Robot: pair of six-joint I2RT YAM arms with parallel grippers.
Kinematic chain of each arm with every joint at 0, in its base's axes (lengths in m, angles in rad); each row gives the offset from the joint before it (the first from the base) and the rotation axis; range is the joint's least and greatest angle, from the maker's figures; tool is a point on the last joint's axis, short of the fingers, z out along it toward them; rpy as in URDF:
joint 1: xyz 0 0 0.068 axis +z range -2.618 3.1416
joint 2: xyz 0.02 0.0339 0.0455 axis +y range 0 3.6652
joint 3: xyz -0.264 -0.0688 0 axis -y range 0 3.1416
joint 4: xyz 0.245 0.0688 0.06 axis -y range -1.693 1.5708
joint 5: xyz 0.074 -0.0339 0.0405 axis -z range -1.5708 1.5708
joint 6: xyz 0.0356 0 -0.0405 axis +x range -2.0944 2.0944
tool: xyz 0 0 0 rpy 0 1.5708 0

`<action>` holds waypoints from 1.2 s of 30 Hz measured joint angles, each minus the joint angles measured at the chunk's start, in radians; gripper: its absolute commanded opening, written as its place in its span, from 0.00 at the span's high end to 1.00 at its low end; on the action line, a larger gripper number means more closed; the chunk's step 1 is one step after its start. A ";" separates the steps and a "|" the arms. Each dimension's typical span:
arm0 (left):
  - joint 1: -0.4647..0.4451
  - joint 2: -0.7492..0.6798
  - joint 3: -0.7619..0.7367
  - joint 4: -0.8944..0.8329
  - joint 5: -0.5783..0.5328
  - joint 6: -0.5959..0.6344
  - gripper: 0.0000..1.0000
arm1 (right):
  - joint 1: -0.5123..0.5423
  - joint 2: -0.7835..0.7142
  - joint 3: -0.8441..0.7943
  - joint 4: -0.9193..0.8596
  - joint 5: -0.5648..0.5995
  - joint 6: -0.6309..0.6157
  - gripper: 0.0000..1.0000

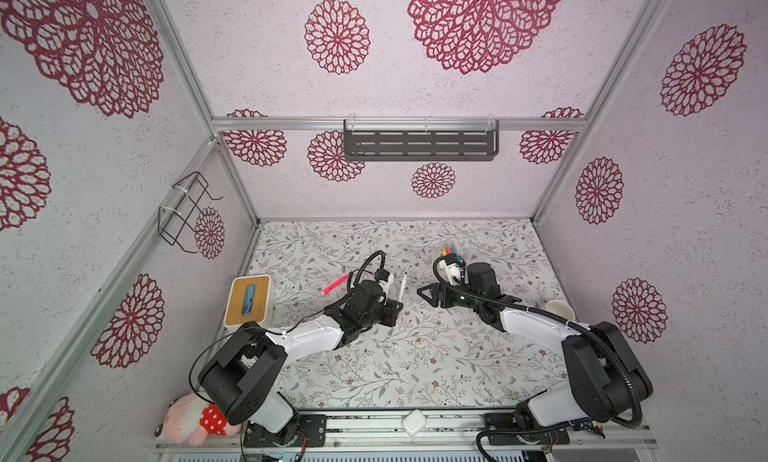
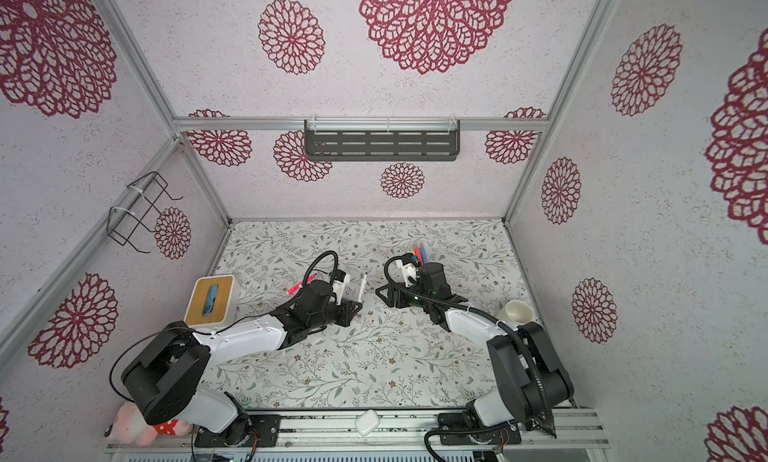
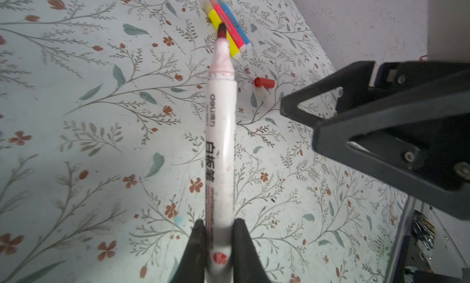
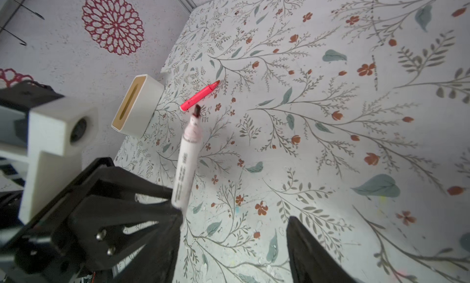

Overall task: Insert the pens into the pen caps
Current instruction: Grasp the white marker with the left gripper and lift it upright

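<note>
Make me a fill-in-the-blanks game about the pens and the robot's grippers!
1. The left gripper is shut on an uncapped marker with a ____ body.
2. The right gripper stands open and holds ____.
3. The loose cap lying on the table is ____.
4. The bundled pens are yellow, pink and ____.

Missing words: white; nothing; red; blue.
</note>
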 measured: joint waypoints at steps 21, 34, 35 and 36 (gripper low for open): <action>-0.037 -0.009 -0.034 0.103 0.017 -0.027 0.66 | 0.069 0.088 0.045 0.143 -0.076 0.121 0.96; -0.037 -0.010 -0.006 0.101 0.017 -0.018 0.63 | 0.094 0.067 0.026 0.187 -0.071 0.138 0.96; -0.037 -0.010 -0.002 0.098 0.016 -0.017 0.64 | 0.096 0.065 0.026 0.190 -0.071 0.139 0.96; -0.037 -0.010 0.000 0.097 0.016 -0.017 0.66 | 0.096 0.064 0.026 0.193 -0.071 0.139 0.97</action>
